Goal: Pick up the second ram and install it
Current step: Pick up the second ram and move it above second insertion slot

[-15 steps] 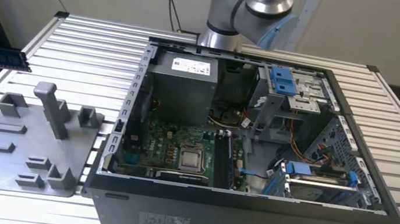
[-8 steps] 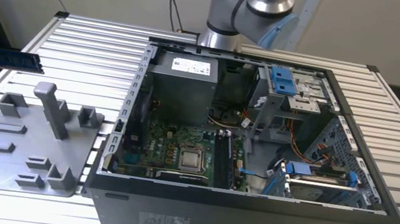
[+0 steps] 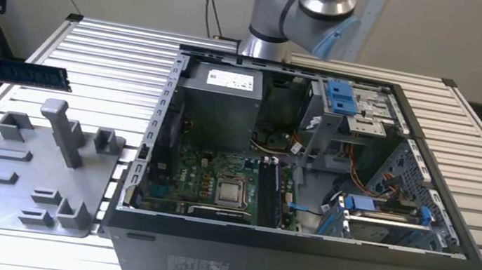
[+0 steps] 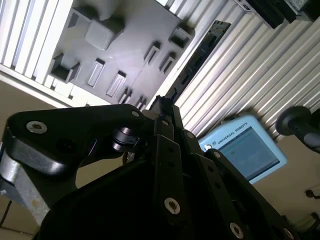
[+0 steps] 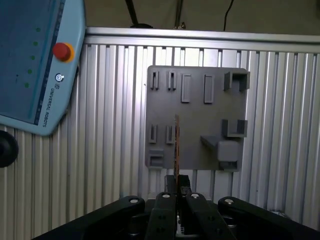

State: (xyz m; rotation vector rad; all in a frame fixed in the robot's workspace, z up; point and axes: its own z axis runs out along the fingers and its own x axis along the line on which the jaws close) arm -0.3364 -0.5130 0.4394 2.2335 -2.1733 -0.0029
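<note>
Holding the second ram [image 3: 32, 74] partway along its length, your gripper [image 5: 177, 184] has its fingers closed against the card's two flat faces, with nothing else between them. In the exterior view the card hangs in the air at the exterior view's left, above the end of the table [image 3: 112, 46] where the grey tray [image 3: 22, 182] lies, and it touches neither. Its long axis runs crosswise to the fingers, roughly level, with one end pointing toward the exterior view's right, at the computer case [image 3: 170, 97]. The first wrist view shows the card edge-on, as a thin line over the tray. The case stands well apart from the card. The memory slots [image 3: 266, 197] lie down inside it and run from near to far in the exterior view. By my judgement, the card's length lies crosswise to the slots. You cannot tell from here whether either slot is already filled.
</note>
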